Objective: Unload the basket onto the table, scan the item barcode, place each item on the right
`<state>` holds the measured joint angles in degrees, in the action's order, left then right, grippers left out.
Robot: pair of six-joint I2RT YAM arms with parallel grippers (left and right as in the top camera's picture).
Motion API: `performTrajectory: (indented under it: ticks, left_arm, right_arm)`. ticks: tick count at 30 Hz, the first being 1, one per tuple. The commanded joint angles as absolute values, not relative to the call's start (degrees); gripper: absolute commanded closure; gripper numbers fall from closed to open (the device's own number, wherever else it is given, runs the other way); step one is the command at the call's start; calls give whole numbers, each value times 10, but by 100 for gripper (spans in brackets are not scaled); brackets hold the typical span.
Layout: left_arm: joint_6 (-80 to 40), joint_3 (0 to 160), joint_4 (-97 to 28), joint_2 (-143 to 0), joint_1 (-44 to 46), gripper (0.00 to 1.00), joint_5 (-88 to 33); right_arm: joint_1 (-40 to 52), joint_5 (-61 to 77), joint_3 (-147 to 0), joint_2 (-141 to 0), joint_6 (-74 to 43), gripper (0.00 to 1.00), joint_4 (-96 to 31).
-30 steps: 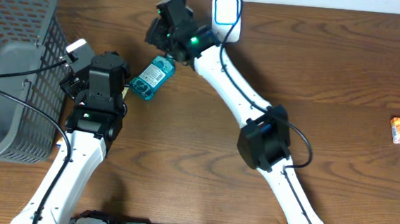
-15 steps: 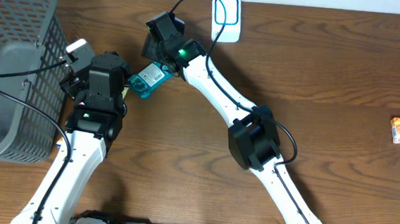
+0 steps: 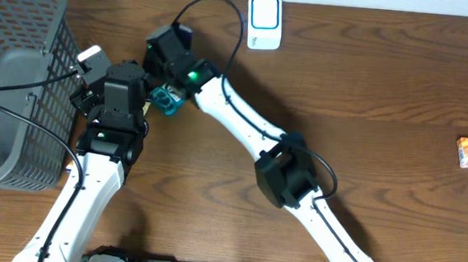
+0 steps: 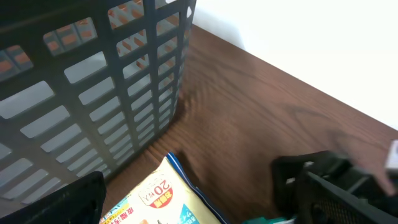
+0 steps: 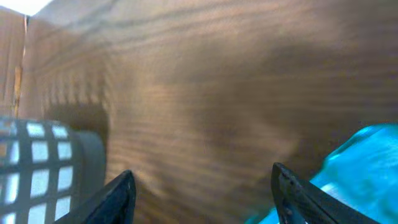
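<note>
Packet point(image 3: 168, 100) is lying slantwise on the bench point(image 3: 384, 117), just beside the right hand point(image 5: 205, 196), which is partly open and empty; the left hand point(image 3: 126, 82) is hovering wide nearby.

White arm links point(image 3: 242, 127), black joints point(image 3: 284, 176), black cables point(image 3: 202, 1), black-fingered right gripper point(image 5: 202, 190)
</note>
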<state>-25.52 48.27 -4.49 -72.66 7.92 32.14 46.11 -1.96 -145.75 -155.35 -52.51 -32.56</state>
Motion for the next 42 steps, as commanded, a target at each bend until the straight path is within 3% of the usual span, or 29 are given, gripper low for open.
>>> performTrajectory:
  ticks: [1, 9, 22, 25, 26, 27, 28, 35, 42]
  left_arm:
    - [-256, 479, -45, -730, 77, 2, 335]
    - [-256, 479, -45, -730, 77, 2, 335]
    - [-256, 479, -45, -730, 77, 2, 335]
    - [-256, 479, -45, -730, 77, 2, 335]
    - [-256, 479, -45, -730, 77, 2, 335]
    - [-256, 479, -45, -730, 77, 2, 335]
    - [-256, 479, -45, -730, 77, 2, 335]
    - [-256, 479, -45, -730, 77, 2, 335]
    - [-256, 479, -45, -730, 77, 2, 335]
  right_arm:
    - [458, -31, -1459, -1585, -542, 35, -335]
    - [453, -54, -1459, -1590, -498, 44, -472]
    - [447, -101, -1459, -1499, -453, 44, -712]
    - [447, -84, -1459, -1451, -379, 37, -717]
    - [447, -86, -1459, -1432, -355, 29, -723]
    - [447, -91, -1459, -1417, -342, 19, -729]
    - [446, -95, -1459, -1403, -326, 1, -733]
    - [437, -148, -1458, -1350, -155, 1, -780]
    - [375, 29, -1400, -1405, -103, 1, -783]
